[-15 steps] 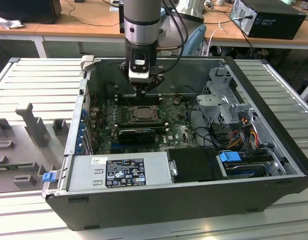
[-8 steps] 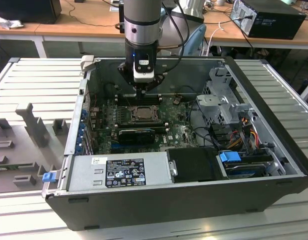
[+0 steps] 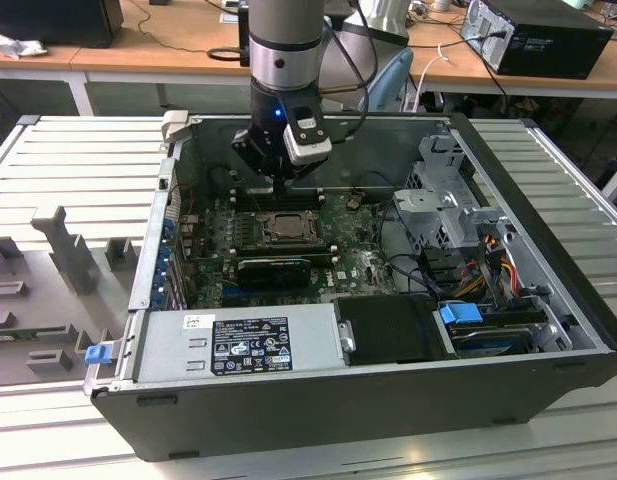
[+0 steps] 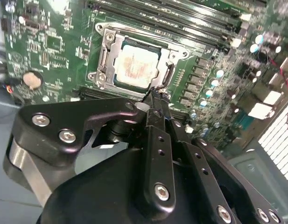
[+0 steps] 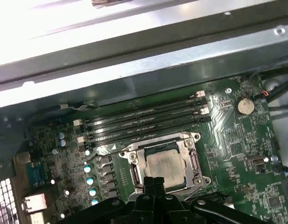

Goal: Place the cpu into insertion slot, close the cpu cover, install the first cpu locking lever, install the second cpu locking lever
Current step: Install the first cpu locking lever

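The gripper [image 4: 155,94] has its fingers narrow, pressed together and holding nothing. The tips are close above one edge of the insertion slot [image 4: 98,74]. The cpu [image 4: 134,65] lies flat inside the slot, and the cpu cover [image 4: 168,56] is down around it.

**A robotics laboratory, with office desks behind the work bench.**
We read the setting from a robot arm [image 3: 285,45] whose gripper [image 3: 280,188] hangs inside an opened desktop computer case [image 3: 318,400], where the green motherboard [image 5: 237,140] is exposed. The case lies on a ribbed metal work table [image 3: 78,160], near grey moulded fixtures [image 3: 63,250] on the exterior view's left. Behind it we note wooden desks [image 3: 168,45] carrying loose cables [image 3: 224,54] and a second black computer [image 3: 543,35].
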`<action>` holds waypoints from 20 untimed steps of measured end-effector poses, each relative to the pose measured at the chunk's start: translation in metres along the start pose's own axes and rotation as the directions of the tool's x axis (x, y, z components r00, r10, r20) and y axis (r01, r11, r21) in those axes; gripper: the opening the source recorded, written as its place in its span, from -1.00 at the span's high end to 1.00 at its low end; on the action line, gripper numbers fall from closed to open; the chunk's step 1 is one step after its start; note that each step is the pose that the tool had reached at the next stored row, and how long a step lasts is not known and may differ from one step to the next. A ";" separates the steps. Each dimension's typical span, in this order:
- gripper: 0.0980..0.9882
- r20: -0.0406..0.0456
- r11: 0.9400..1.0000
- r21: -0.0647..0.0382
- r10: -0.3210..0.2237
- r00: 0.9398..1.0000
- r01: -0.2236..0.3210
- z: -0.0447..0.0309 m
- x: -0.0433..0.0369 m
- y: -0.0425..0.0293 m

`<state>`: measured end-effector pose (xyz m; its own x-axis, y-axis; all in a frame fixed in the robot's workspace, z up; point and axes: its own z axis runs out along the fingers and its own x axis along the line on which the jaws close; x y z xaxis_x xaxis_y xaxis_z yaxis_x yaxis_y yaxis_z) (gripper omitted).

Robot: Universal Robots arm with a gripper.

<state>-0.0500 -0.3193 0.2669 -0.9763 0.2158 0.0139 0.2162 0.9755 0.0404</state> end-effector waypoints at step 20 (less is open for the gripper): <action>0.98 -0.008 0.981 0.002 -0.195 0.981 0.195 0.0001 0.0044 -0.0010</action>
<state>-0.0544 -0.3193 0.2668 -0.9997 0.0209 0.0133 0.0214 0.9990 0.0404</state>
